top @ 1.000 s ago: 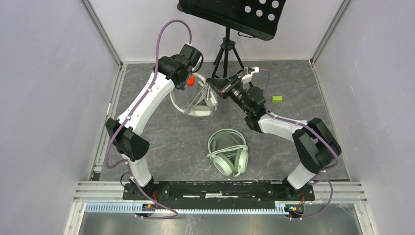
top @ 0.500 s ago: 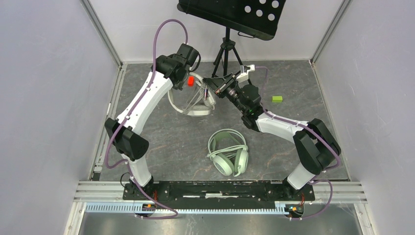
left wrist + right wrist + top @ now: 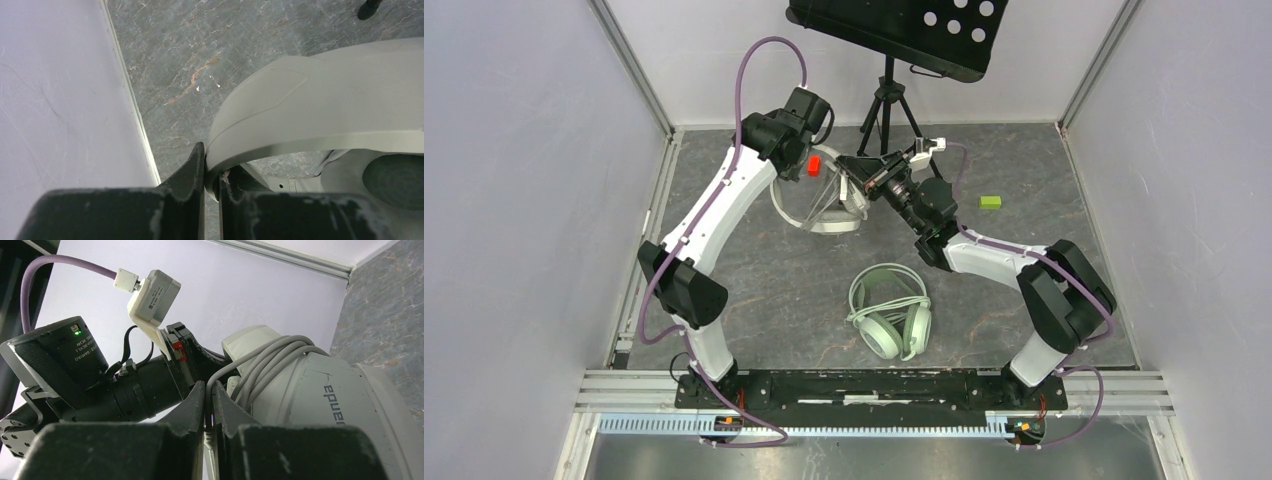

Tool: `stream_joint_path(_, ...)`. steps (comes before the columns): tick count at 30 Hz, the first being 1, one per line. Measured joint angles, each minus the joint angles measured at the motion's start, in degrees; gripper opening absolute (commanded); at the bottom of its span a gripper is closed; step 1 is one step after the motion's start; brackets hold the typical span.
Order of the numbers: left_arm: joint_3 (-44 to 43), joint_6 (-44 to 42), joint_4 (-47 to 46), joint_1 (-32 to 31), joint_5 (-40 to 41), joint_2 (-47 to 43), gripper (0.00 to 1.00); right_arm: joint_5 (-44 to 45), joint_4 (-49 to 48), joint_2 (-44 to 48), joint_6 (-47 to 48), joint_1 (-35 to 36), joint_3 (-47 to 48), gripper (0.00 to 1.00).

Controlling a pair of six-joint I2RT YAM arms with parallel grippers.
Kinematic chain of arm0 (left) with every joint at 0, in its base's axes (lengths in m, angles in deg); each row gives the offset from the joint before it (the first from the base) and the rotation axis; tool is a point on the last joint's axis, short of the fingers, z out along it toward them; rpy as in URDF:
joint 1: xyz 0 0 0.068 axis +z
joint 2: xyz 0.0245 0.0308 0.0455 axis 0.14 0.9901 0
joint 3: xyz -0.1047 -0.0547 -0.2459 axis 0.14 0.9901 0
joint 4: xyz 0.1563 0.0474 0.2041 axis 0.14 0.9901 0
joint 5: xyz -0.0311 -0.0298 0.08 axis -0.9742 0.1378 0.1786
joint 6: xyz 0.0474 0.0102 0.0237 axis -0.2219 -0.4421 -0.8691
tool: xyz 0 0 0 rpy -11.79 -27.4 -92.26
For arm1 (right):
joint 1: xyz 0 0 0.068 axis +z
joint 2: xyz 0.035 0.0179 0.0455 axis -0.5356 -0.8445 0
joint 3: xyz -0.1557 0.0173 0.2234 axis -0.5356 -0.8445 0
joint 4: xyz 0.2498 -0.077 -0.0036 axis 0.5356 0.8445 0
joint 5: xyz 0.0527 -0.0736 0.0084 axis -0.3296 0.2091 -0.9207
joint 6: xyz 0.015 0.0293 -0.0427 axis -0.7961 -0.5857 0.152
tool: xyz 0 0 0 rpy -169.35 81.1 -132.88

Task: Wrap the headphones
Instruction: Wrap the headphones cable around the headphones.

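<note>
Right claw (image 3: 209, 392) pinches cable (image 3: 260, 362), left claw (image 3: 212, 167) headphones (image 3: 310, 115); tripod (image 3: 886, 90) near.

Grey marbled tabletop (image 3: 764, 290), pale lilac walls (image 3: 514, 200) on three sides, black tripod stand (image 3: 887, 85) at back, aluminium rail (image 3: 624, 385) nearside.

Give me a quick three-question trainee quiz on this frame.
1. True or false: the mint-green headset lies on the table, held by neither arm.
2. What do the right fingers pinch? A) the cable B) the mint-green headset C) the green block
3. Fill in: the left fingers are shut on the white-grey headset's ____.
Key: 1 true; 2 A; 3 headband.
</note>
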Motion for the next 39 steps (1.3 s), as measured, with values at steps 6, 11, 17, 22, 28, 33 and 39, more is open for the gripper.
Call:
stream_joint_path(6, 0.09, 0.9, 0.0, 0.33, -1.16, 0.0, 0.02, 0.44, 0.22, -0.26, 1.46, 0.46, 0.07, 0.11)
stream_joint_path(11, 0.09, 0.96, 0.48, 1.18, -3.63, 0.0, 0.02, 2.56, 4.92, 1.05, 9.22, 1.6, 1.11, 0.15)
stream_joint_path(17, 0.13, 1.79, -0.02, 2.01, -9.51, -0.55, 0.02, 7.02, 9.35, 4.57, 21.68, 2.67, 1.33, 0.23)
stream_joint_path(22, 1.36, 3.87, -1.44, 2.91, -13.46, -2.38, 0.02, 8.76, 11.32, 6.93, 28.41, 3.32, 1.55, 0.2)
stream_joint_path(28, 4.39, 5.88, -4.33, 3.54, -15.93, -4.87, 0.02, 9.64, 14.1, 7.43, 34.75, 3.72, 3.63, 0.06)
stream_joint_path(33, 8.39, 6.82, -8.09, 3.61, -16.15, -6.51, 0.02, 10.56, 17.66, 7.76, 39.1, 4.24, 4.92, 0.17)
stream_joint_path(39, 15.37, 7.58, -15.74, 3.61, -16.02, -10.6, 0.02, 13.2, 22.38, 8.13, 44.65, 5.97, 7.78, 0.05)
